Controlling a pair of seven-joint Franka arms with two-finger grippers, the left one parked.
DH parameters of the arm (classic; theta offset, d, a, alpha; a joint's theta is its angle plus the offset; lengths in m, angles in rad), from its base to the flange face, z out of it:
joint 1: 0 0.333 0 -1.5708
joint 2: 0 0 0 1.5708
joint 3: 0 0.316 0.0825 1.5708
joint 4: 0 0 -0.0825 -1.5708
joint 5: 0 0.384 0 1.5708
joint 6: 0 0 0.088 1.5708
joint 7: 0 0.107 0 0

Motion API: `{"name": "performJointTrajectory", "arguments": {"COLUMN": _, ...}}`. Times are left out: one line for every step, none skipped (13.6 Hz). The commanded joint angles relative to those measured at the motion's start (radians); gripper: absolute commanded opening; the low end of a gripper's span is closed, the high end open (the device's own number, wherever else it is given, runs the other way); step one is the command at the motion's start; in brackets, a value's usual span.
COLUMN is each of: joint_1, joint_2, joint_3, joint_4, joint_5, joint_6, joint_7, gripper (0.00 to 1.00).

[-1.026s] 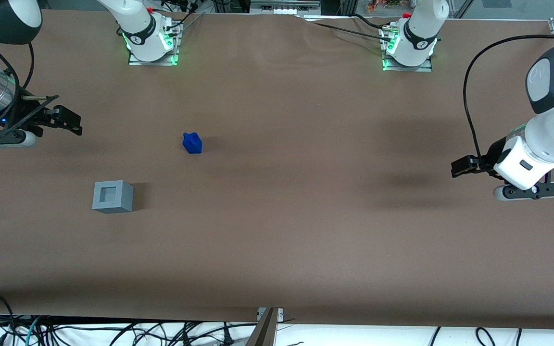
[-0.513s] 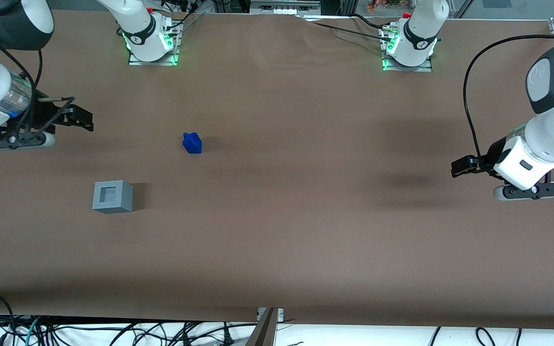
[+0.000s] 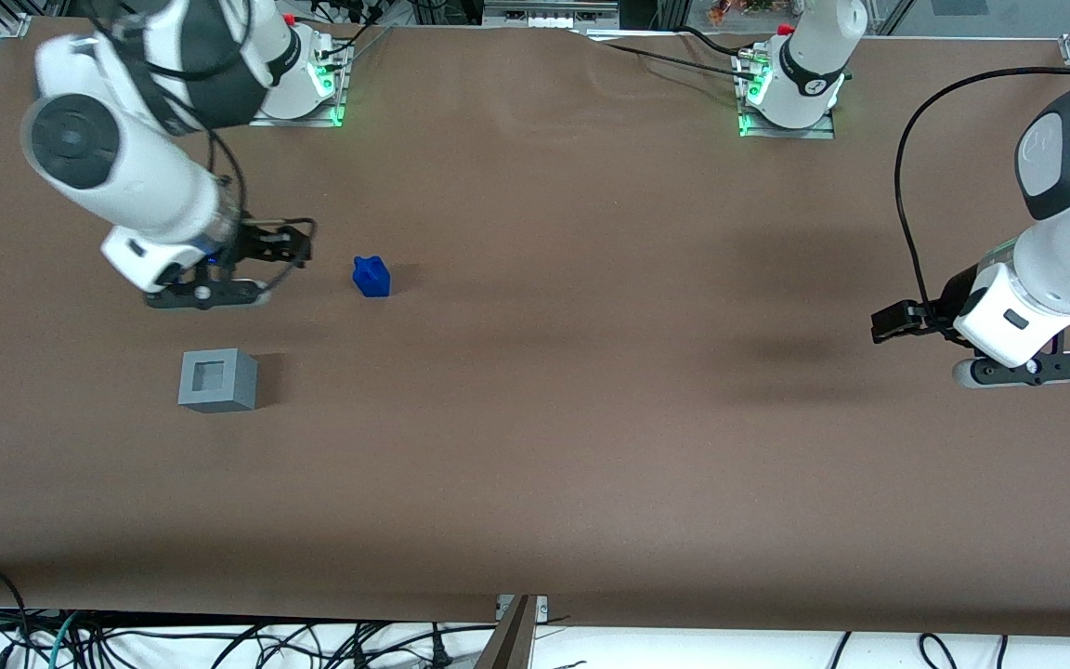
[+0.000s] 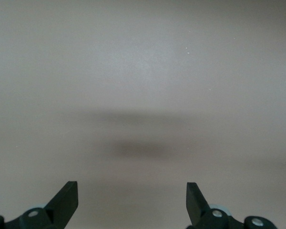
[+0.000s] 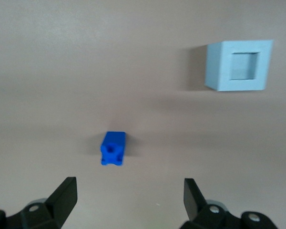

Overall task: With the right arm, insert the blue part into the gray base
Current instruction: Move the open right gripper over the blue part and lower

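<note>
The blue part (image 3: 371,277) sits on the brown table with its knob up. The gray base (image 3: 217,380) stands nearer the front camera, recess facing up. My right arm's gripper (image 3: 292,245) hangs above the table beside the blue part, toward the working arm's end, open and empty. In the right wrist view the blue part (image 5: 113,148) lies ahead of the gripper (image 5: 128,195), between the lines of the two spread fingers. The gray base (image 5: 240,66) shows farther off and apart from the blue part.
The brown table (image 3: 535,446) spreads wide around both objects. Two arm bases (image 3: 293,84) (image 3: 790,93) stand at the edge farthest from the front camera. Cables hang below the table's near edge (image 3: 219,641).
My right arm has swung in from the table's end toward the blue part, bringing the gripper close beside it. The blue part and gray base have not moved.
</note>
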Motion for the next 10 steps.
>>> {"name": "performJointTrajectory", "arguments": {"joint_1": 0.001, "joint_2": -0.047, "joint_3": 0.032, "joint_4": -0.182, "joint_5": 0.008, "joint_6": 0.131, "joint_7": 0.099, "gripper": 0.99}}
{"name": "performJointTrajectory", "arguments": {"joint_1": 0.001, "joint_2": -0.078, "joint_3": 0.047, "joint_4": -0.260, "joint_5": 0.008, "joint_6": 0.201, "joint_7": 0.115, "gripper": 0.99}}
{"name": "performJointTrajectory", "arguments": {"joint_1": 0.001, "joint_2": -0.101, "joint_3": 0.064, "joint_4": -0.335, "joint_5": 0.008, "joint_6": 0.272, "joint_7": 0.135, "gripper": 0.99}}
{"name": "performJointTrajectory", "arguments": {"joint_1": 0.001, "joint_2": -0.111, "joint_3": 0.069, "joint_4": -0.406, "joint_5": 0.008, "joint_6": 0.349, "joint_7": 0.148, "gripper": 0.99}}
{"name": "performJointTrajectory", "arguments": {"joint_1": 0.001, "joint_2": -0.119, "joint_3": 0.070, "joint_4": -0.472, "joint_5": 0.008, "joint_6": 0.427, "joint_7": 0.149, "gripper": 0.99}}
{"name": "performJointTrajectory", "arguments": {"joint_1": 0.001, "joint_2": -0.119, "joint_3": 0.078, "joint_4": -0.530, "joint_5": 0.010, "joint_6": 0.500, "joint_7": 0.152, "gripper": 0.99}}
{"name": "performJointTrajectory", "arguments": {"joint_1": 0.001, "joint_2": -0.119, "joint_3": 0.081, "joint_4": -0.593, "joint_5": 0.008, "joint_6": 0.588, "joint_7": 0.158, "gripper": 0.99}}
{"name": "performJointTrajectory", "arguments": {"joint_1": 0.001, "joint_2": -0.118, "joint_3": 0.082, "joint_4": -0.639, "joint_5": 0.008, "joint_6": 0.649, "joint_7": 0.168, "gripper": 0.99}}
{"name": "performJointTrajectory", "arguments": {"joint_1": 0.001, "joint_2": -0.110, "joint_3": 0.093, "joint_4": -0.662, "joint_5": 0.008, "joint_6": 0.686, "joint_7": 0.181, "gripper": 0.99}}
{"name": "performJointTrajectory", "arguments": {"joint_1": 0.001, "joint_2": -0.099, "joint_3": 0.096, "joint_4": -0.667, "joint_5": 0.008, "joint_6": 0.702, "joint_7": 0.185, "gripper": 0.99}}
